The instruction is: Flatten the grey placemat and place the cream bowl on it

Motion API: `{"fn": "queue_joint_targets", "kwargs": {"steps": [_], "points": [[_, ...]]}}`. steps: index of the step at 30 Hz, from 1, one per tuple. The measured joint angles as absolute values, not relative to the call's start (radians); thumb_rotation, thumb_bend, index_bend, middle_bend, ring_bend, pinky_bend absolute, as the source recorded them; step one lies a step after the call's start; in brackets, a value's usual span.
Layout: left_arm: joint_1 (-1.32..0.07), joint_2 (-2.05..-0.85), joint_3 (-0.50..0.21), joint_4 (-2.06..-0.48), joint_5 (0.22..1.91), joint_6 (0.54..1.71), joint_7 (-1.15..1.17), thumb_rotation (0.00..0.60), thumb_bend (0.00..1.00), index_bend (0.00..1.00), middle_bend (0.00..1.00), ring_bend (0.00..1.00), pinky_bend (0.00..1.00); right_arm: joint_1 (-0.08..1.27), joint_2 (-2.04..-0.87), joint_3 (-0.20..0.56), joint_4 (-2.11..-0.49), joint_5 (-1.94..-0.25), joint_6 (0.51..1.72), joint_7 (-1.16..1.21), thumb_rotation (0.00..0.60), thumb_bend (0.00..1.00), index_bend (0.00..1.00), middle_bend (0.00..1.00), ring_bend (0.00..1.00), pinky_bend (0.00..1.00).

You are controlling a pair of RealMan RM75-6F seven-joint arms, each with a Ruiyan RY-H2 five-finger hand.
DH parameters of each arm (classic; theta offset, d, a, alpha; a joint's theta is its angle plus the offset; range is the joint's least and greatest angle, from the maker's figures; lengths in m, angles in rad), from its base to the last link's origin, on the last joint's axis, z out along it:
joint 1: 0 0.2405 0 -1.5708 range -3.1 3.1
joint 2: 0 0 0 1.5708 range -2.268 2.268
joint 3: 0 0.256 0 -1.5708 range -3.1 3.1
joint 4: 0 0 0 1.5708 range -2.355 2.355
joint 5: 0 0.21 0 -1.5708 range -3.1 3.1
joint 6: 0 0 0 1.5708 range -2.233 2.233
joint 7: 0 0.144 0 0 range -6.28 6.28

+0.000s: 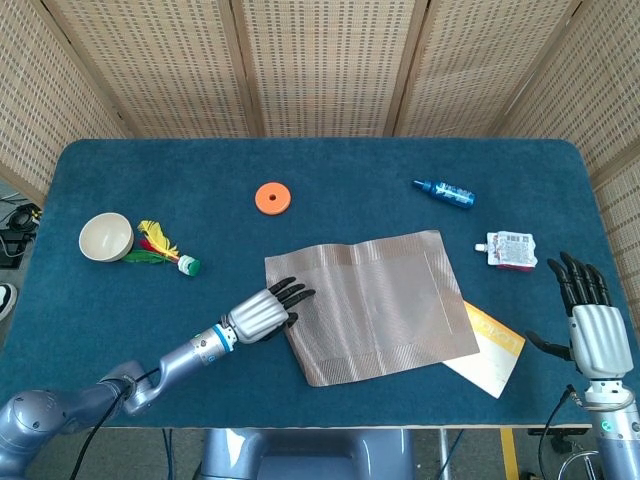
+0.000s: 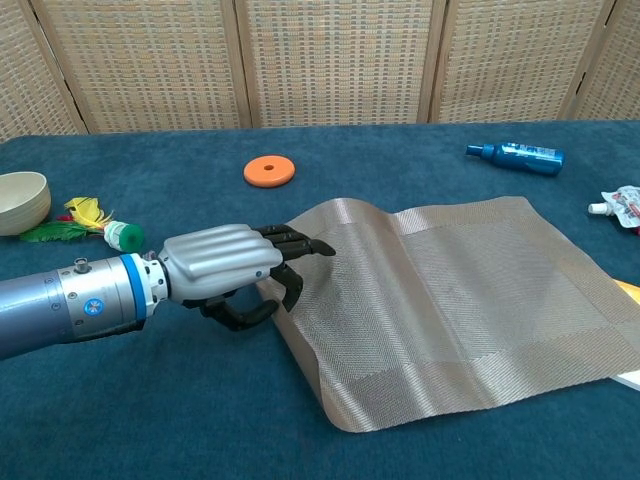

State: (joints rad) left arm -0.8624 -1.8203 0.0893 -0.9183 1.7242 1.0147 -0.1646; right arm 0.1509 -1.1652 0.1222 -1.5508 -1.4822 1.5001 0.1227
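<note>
At the mat's (image 1: 375, 305) left edge, the left hand (image 1: 262, 312) is pressing with loosely curled fingers, gripping the edge between thumb and finger; the mat is lying rumpled, the bowl (image 1: 105, 236) waiting far left of it.

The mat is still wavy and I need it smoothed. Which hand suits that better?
The left hand: it already rests on the grey placemat at its left edge. The right hand hangs off its far side.

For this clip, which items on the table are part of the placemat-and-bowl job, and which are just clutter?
Job items:
grey placemat
cream bowl
left robot hand, fingers on the mat's left edge

Clutter:
orange disc
feathered shuttlecock
blue bottle
red-and-white pouch
yellow booklet
</note>
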Motion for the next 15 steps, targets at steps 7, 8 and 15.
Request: {"fn": "queue_joint_targets", "kwargs": {"steps": [7, 8, 15], "points": [[-0.845, -1.767, 0.111, -0.954, 1.742, 1.059, -0.162, 0.600, 0.62, 0.78, 0.00, 0.00, 0.00, 0.149, -1.164, 0.122, -1.555, -1.484, 1.497, 0.123, 0.600, 0.00, 0.04, 0.00, 0.00, 0.00], [-0.839, -1.754, 0.119, -0.962, 1.748, 1.069, -0.161, 0.600, 0.62, 0.78, 0.00, 0.00, 0.00, 0.149, -1.163, 0.122, -1.555, -1.484, 1.497, 0.123, 0.600, 0.00, 0.04, 0.00, 0.00, 0.00], [-0.799, -1.681, 0.175, -0.980, 1.787, 1.131, -0.158, 0.600, 0.62, 0.78, 0.00, 0.00, 0.00, 0.148, -1.163, 0.119, -1.562, -1.493, 1.499, 0.115, 0.600, 0.00, 0.04, 0.00, 0.00, 0.00]]}}
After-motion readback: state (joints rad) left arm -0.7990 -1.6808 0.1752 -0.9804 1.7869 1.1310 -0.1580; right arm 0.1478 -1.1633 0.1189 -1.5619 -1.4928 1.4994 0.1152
